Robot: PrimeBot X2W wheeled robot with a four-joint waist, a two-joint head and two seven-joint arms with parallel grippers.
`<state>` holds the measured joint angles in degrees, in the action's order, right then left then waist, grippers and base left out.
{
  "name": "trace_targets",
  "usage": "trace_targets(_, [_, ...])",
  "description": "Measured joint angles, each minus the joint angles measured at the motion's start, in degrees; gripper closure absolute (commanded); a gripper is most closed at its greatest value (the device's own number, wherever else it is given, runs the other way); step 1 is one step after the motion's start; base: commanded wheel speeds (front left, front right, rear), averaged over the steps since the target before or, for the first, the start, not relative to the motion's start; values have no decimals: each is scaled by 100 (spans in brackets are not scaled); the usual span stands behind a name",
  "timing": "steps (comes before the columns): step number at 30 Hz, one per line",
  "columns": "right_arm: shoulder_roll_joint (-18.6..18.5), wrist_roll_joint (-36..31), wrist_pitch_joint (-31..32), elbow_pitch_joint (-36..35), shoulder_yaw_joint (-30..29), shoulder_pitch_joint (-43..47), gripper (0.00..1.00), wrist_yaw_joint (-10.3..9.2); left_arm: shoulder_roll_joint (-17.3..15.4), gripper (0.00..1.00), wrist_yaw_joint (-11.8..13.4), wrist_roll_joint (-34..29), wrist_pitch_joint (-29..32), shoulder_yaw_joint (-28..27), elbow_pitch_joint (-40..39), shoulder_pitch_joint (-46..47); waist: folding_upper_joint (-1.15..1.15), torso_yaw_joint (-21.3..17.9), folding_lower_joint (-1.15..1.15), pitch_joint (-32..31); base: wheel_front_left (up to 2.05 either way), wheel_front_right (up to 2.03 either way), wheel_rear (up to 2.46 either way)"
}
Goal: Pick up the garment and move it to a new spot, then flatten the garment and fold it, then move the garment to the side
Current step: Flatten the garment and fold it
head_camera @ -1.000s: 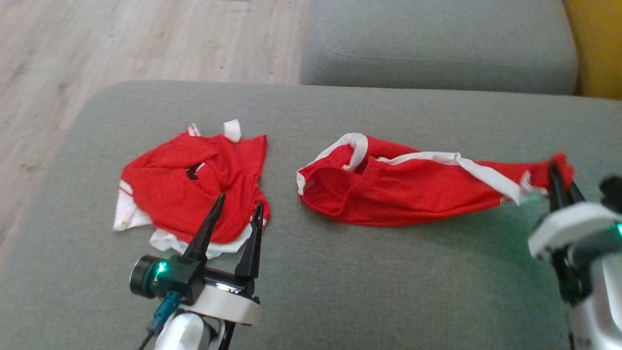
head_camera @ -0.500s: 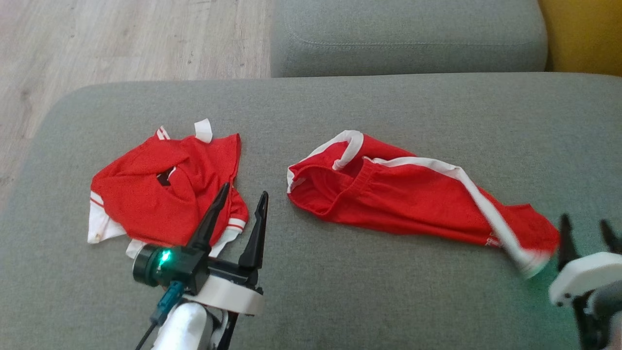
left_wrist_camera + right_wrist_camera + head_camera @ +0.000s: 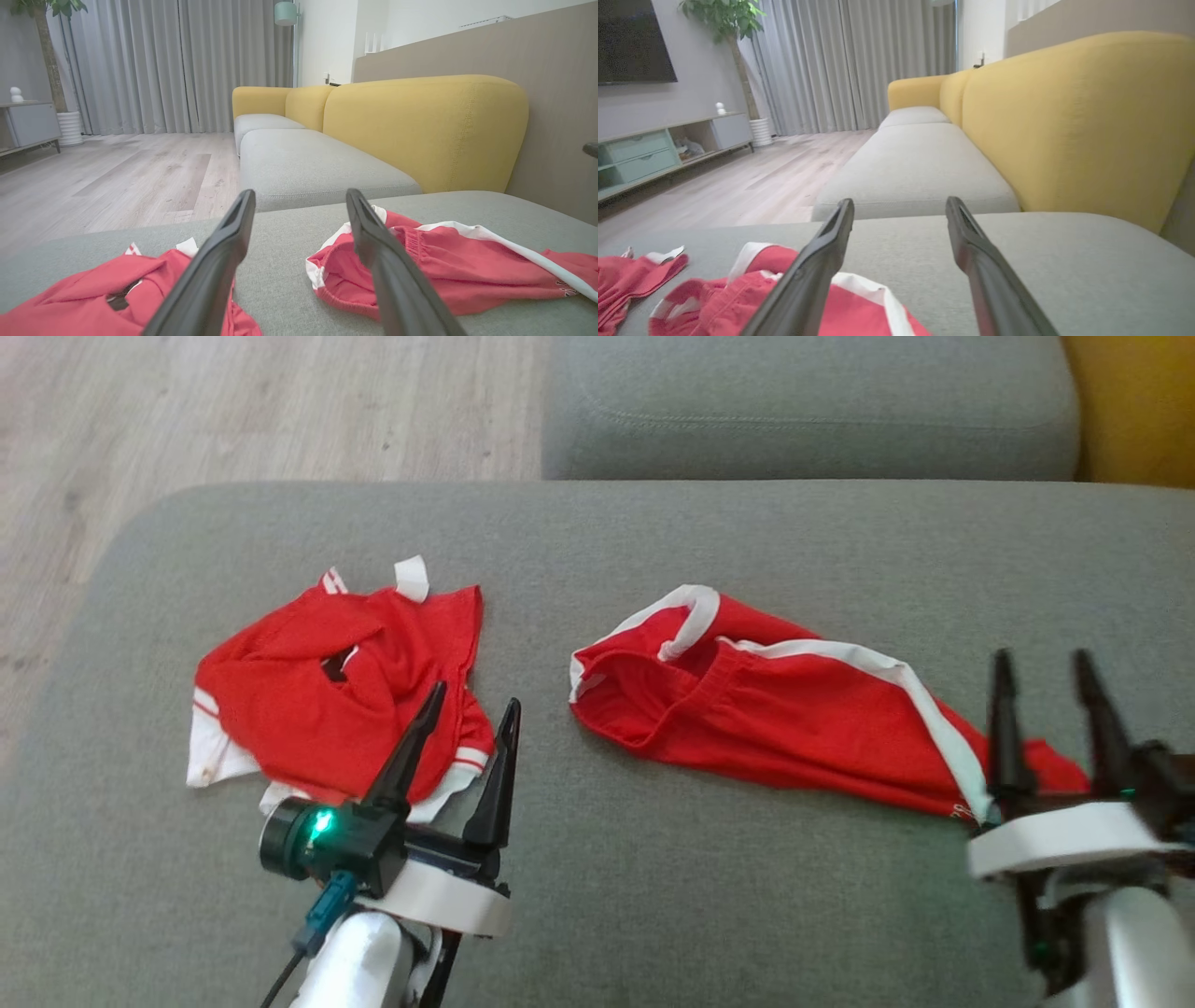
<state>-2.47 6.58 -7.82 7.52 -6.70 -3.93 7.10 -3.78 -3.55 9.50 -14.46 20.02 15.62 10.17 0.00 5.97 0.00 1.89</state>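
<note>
Fingers point(image 3: 1004, 737) of the right gripper point(image 3: 1041, 655) were spread apart and empty at the leg end of the red shorts point(image 3: 794, 719)
The shorts lay crumpled on the grey seat cushion point(image 3: 653, 896), waistband toward the robot's left, white side stripe uppermost. The left gripper point(image 3: 475, 694), its fingers likewise parted and holding nothing, hovered by a crumpled red shirt point(image 3: 317, 709) lying apart from the shorts; wooden floor point(image 3: 233, 411) lay beyond

Your left hand point(image 3: 475, 694) hovers over the left of the cushion point(image 3: 653, 877), right hand point(image 3: 1041, 655) over its right, fingers spread.
</note>
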Motion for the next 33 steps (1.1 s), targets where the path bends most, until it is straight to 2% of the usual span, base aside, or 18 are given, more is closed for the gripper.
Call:
trace_targets(6, [-2, -30, 41, 365, 483, -125, 0, 0, 18, 0, -1, 0, 0, 36, 0, 19, 0, 169, 0, 120, 0, 0, 0])
trace_targets(15, [-19, -53, 970, 1558, 1378, -1386, 0, 0, 49, 0, -7, 9, 0, 163, 5, 222, 0, 568, 1, 406, 0, 0, 0])
trace_targets(20, [-27, -48, 1287, 2405, 1473, -1805, 0, 0, 63, 0, -1, 62, 0, 221, 14, 251, 0, 799, 1, 547, 0, 0, 0])
trace_targets(26, [-37, -221, 1332, 3117, 1422, -2195, 0, 0, 75, 0, 1, 87, 0, 240, 36, 326, 0, 981, 1, 645, 0, 0, 0])
trace_targets(27, [-37, -221, 1347, 3214, 1411, -2237, 30, 0, 76, 0, 1, 113, 0, 240, 36, 338, 0, 991, 1, 644, 0, 0, 0])
trace_targets(28, [-38, -220, 1348, 3301, 1404, -2264, 100, 0, 76, 0, 1, 115, 0, 240, 36, 347, 0, 997, 1, 640, 0, 0, 0])
trace_targets(33, [-45, -132, 1343, 3578, 1415, -2275, 100, 0, 80, 0, 5, 119, 0, 237, 55, 350, 0, 961, 1, 590, 0, 0, 0])
